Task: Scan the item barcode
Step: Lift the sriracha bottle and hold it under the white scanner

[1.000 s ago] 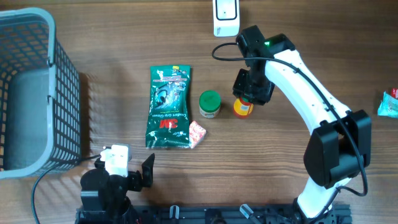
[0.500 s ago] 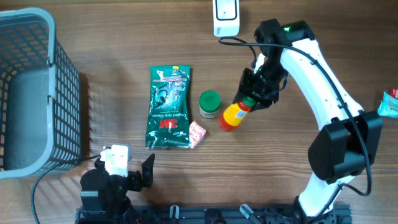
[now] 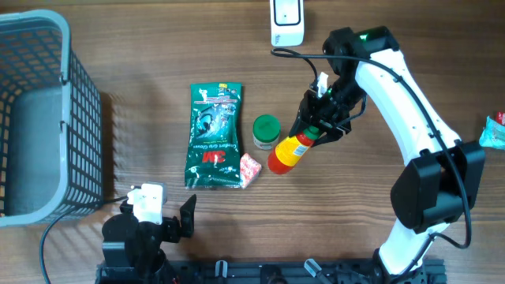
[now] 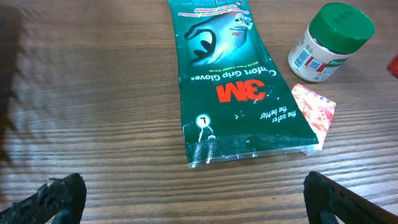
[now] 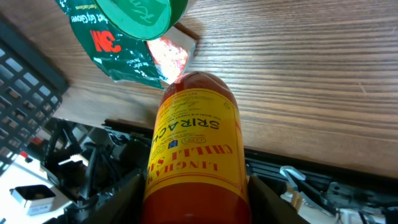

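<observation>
**Overhead view.** You see the wooden desk [image 3: 158,47] with both arms in frame. The right tool [image 3: 316,130] is partly closed around the green-capped neck end of the Sriracha chilli sauce bottle [image 3: 287,152]. The bottle is tilted, its base pointing toward the front-left, and in this view it lies just to the right of the green-lidded jar [image 3: 266,132]. You cannot tell from the views whether its base touches the desk. The white scanner [image 3: 286,20] sits at the far edge, well apart from the bottle, with a dark cable running from near it toward the right arm.

**Other items.** A green 3M Comfort Grip Gloves packet [image 3: 213,136] lies flat to the left of the jar. A small red-and-white sachet [image 3: 249,168] rests at the packet's front-right corner. A grey wire basket [image 3: 79,118] stands at the left side, and a teal packet [image 3: 495,132] shows at the right border.

**Right wrist view.** The bottle's yellow label fills the centre, reading upside down, with a dark finger on each side of it.

**Left wrist view.** The left tool [image 4: 202,196] stands fully open and holds nothing. Its two fingertips show at the bottom corners, near the gloves packet but apart from it.
</observation>
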